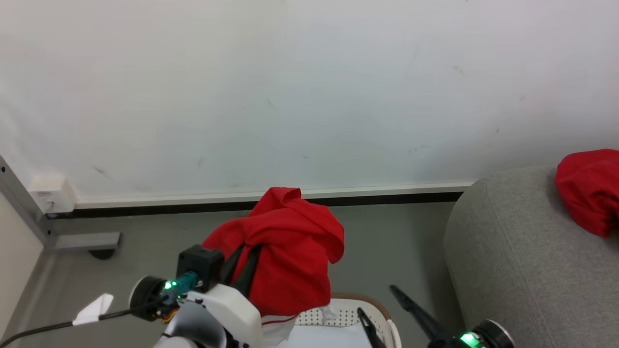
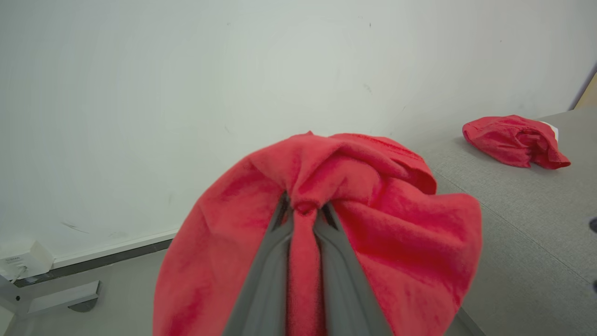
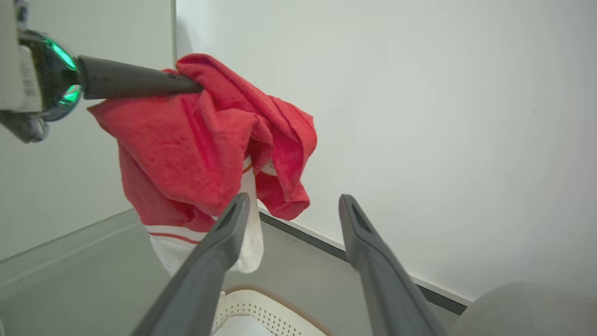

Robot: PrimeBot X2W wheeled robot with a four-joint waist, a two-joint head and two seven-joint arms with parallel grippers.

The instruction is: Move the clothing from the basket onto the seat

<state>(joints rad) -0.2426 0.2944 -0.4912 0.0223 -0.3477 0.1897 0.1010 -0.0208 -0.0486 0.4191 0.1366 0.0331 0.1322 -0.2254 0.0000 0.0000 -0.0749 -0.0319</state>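
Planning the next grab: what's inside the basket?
A pale flat pad shows in the basket; the hanging red garment hides its left part, so any clothing there cannot be seen.

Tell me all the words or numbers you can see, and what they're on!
No words or numbers can be read here.
Label on the white wall box: a few dark marks, too small and blurred to read.
Red garment in the left claw: no print, just white bands and thin stripes.
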